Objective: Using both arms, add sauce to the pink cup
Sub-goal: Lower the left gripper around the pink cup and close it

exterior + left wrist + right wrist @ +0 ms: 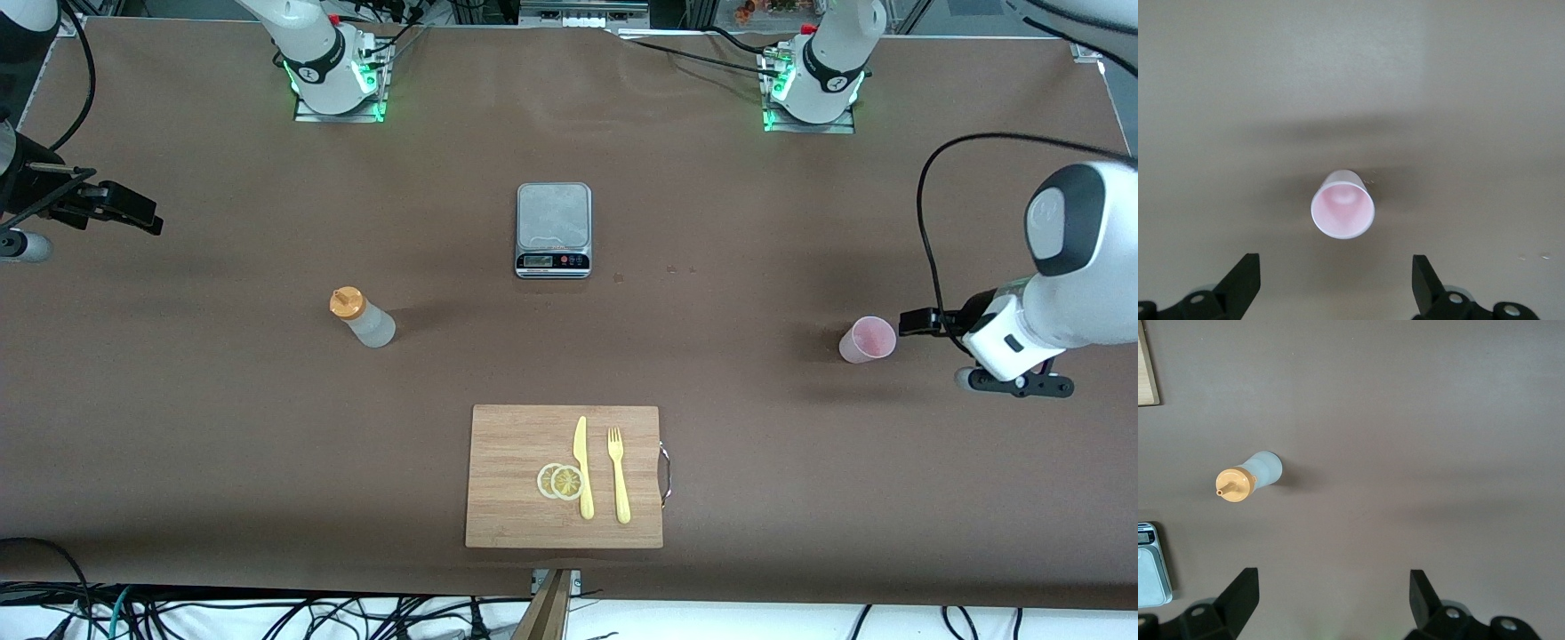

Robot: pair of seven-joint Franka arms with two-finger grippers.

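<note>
A: Where does the small pale pink tapered plastic cup (867, 340) stand?

B: Upright on the brown table (800, 222), toward the left arm's end; the left gripper (909, 321) is still high above the table, its fingers (1241, 280) spread wide with nothing between them; in the left wrist view the cup (1343, 204) sits ahead of the gap between the fingers, clear of both tips, mouth open and showing only its pink inside.

A: And the small translucent whitish squeeze bottle with the orange nozzle cap (361, 316)?

B: Upright toward the right arm's end of the table, well apart from the cup; the right gripper (133, 213) is up over that end of the table, well apart from the bottle; its fingers (1241, 597) are spread too, holding nothing; in the right wrist view the bottle (1248, 479) stands ahead of the fingers, nearer one tip than the other, touching neither.

A: What else is on the table?

B: A grey kitchen scale with a steel top (553, 229) between the two arms' ends; nearer the front camera, a bamboo cutting board (507, 480) carrying a yellow plastic knife (582, 467), a yellow plastic fork (618, 474) beside it, and two lemon slices (560, 481) touching the knife.
</note>
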